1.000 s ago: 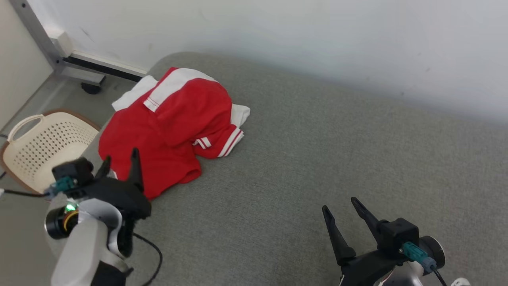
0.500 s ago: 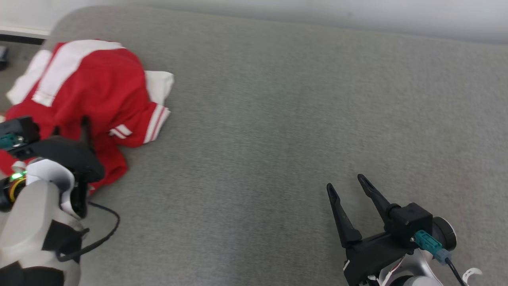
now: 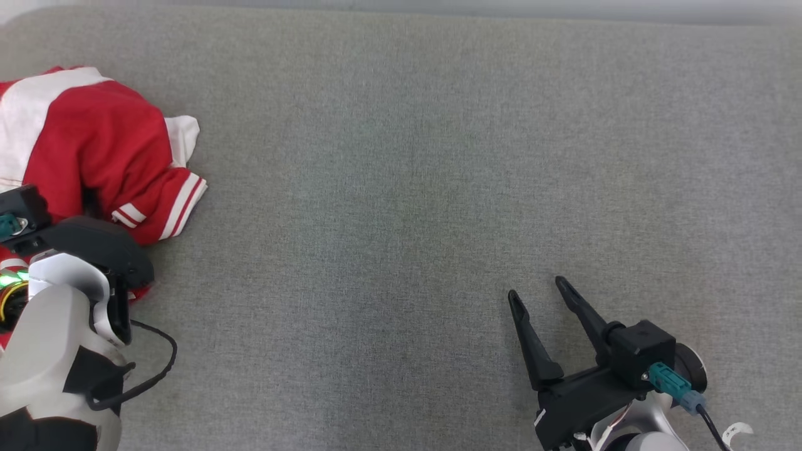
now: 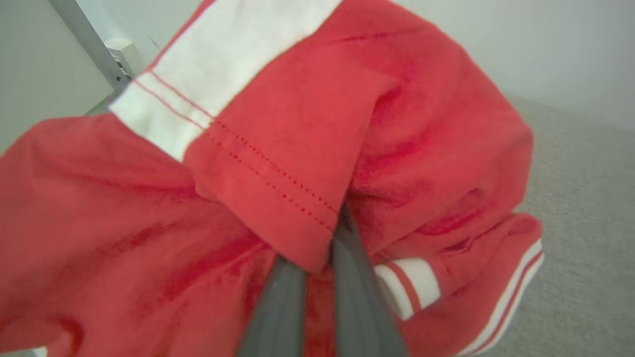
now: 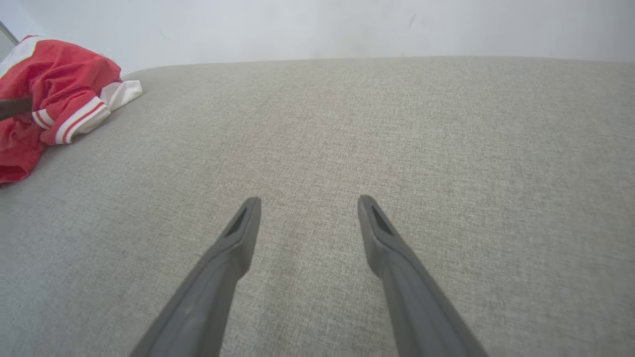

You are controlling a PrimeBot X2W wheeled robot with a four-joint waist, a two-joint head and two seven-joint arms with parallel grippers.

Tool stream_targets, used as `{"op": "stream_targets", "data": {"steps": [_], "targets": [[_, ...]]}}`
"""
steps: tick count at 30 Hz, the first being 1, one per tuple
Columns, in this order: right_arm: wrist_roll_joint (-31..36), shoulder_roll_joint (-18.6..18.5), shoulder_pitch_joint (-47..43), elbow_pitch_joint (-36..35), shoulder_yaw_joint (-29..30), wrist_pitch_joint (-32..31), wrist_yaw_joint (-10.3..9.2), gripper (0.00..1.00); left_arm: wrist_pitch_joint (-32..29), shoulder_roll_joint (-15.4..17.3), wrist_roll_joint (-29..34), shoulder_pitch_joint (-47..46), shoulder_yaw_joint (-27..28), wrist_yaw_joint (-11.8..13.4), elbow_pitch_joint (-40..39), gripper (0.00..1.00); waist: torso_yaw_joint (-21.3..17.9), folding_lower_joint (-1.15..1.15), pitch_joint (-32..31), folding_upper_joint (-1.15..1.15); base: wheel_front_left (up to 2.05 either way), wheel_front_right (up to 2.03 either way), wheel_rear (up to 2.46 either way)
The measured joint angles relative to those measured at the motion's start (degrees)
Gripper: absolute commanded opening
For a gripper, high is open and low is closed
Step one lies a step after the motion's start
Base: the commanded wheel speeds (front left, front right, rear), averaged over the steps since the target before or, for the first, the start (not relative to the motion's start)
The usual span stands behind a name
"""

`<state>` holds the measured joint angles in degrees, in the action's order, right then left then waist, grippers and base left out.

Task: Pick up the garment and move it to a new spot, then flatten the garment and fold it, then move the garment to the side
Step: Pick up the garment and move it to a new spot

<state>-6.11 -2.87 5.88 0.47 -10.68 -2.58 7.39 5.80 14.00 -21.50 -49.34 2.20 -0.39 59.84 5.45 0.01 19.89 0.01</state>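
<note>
Grip first: left gripper (image 4: 320,243) pinched narrow on a hemmed red fold of the garment (image 3: 94,138), cloth caught between the two dark fingers (image 4: 357,287) and draped over their tips. Right gripper (image 3: 536,289) spread wide, holding nothing, hovering over bare grey cushion (image 3: 401,188), well apart from the cloth. Garment bunched at the cushion's left end, directly ahead of and around the left fingers, far off to the left of the right ones; so plainly the left arm's job to lift and carry, most likely rightward onto the open stretch ahead of the right gripper. No clear long axis while crumpled; striped sleeve cuff (image 3: 178,200) pointing toward the open middle. From the left wrist: stitching, white panel and the pinch up close, blocked in the head view by the gripper's black body. From the right wrist: heap seen side-on and low, with a white piece (image 5: 124,94) trailing on the fabric. Whether only one layer is caught: impossible to tell.
</note>
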Motion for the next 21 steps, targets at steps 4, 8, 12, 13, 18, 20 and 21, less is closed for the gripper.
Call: {"op": "stream_targets", "data": {"steps": [4, 8, 12, 13, 18, 20, 21], "targets": [[-1.5, 0.0, 0.0, 2.5, -0.7, 1.2, 0.0, 1.0, 3.5, -0.1, 0.3, 0.3, -0.3, 0.9, -0.1, 0.0, 0.1, -0.01, -2.8, 0.0, 0.0, 0.0, 0.0], [-3.1, 0.0, -0.2, 4.7, -0.9, 2.3, 0.0, 1.0, 5.1, 0.2, 0.8, 1.3, -1.1, 0.9, -0.9, 0.0, 0.5, -0.01, -6.3, 0.0, 0.0, 0.0, 0.0], [-4.6, 0.0, -1.3, 6.6, -0.9, 3.6, 0.0, 1.0, 5.5, 0.9, 1.9, 1.3, -2.4, 0.8, -2.6, 0.0, 0.8, -0.02, -10.2, 0.0, 0.0, 0.0, 0.0], [-5.0, 0.0, -1.5, 7.1, -0.8, 3.8, 0.0, 1.0, 5.5, 1.0, 2.1, 1.2, -2.9, 0.5, -3.2, 0.0, 0.9, -0.02, -11.2, -0.01, 0.0, 0.0, 0.0], [-6.5, 0.0, -3.0, 8.7, -0.6, 5.1, 0.0, 1.0, 4.4, 1.0, 3.9, 0.6, -5.7, -1.0, -7.1, 0.0, 0.8, -0.02, -16.0, -0.01, 0.0, 0.0, 0.0], [-7.0, 0.0, -3.6, 9.2, -0.5, 5.4, 0.0, 1.0, 3.7, 0.4, 4.3, 0.4, -7.0, -1.6, -9.6, 0.0, 0.6, -0.03, -17.8, -0.01, 0.0, 0.0, 0.0], [-7.1, 0.0, -3.7, 9.4, -0.4, 5.6, 0.0, 1.0, 3.4, 0.0, 4.4, 0.1, -7.5, -1.8, -11.1, 0.0, 0.4, -0.03, -18.6, -0.01, 0.0, 0.0, 0.0]]}}
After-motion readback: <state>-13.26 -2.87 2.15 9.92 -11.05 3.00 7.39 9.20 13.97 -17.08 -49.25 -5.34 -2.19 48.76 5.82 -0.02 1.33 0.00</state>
